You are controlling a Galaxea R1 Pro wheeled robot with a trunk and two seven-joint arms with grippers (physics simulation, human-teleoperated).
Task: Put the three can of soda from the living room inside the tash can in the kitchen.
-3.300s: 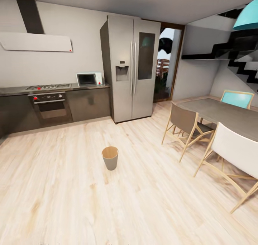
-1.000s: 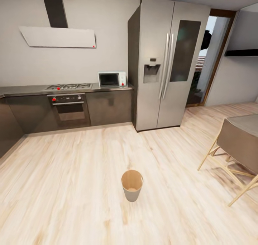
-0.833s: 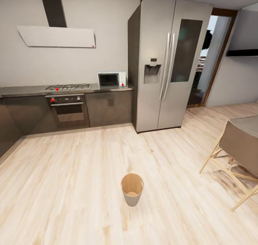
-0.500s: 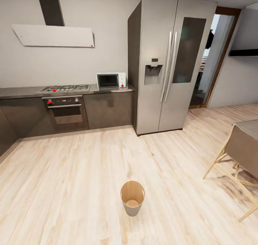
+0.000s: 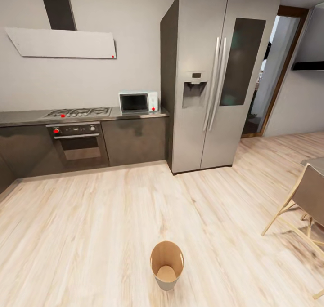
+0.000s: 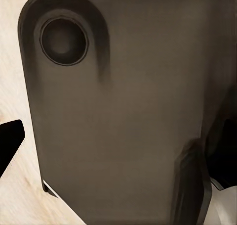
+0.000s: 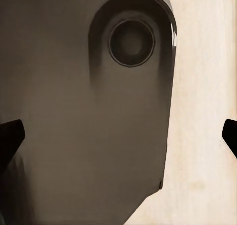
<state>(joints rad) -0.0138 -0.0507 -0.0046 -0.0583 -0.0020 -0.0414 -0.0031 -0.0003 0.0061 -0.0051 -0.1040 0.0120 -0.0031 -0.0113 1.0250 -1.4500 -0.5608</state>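
Kitchen. The bin (image 5: 167,265) stands upright on bare floor (image 5: 90,226), well apart from fridge (image 5: 211,82) and chair (image 5: 306,199). No cans are seen. Both grippers' jaws are open. The bin is best approached slowly, kept centred, unbumped.

Kitchen floor layout, head view.
Small round tapered grey bin with tan inside (image 5: 167,265) stands upright alone on the pale wood plank floor (image 5: 90,226), near the front edge. Well behind it: tall silver double-door fridge (image 5: 216,80) against the back wall, dark counter run (image 5: 85,138) to its left, white microwave (image 5: 137,102) on the counter's right end. Wood-legged chair (image 5: 303,203) at the floor's right edge.
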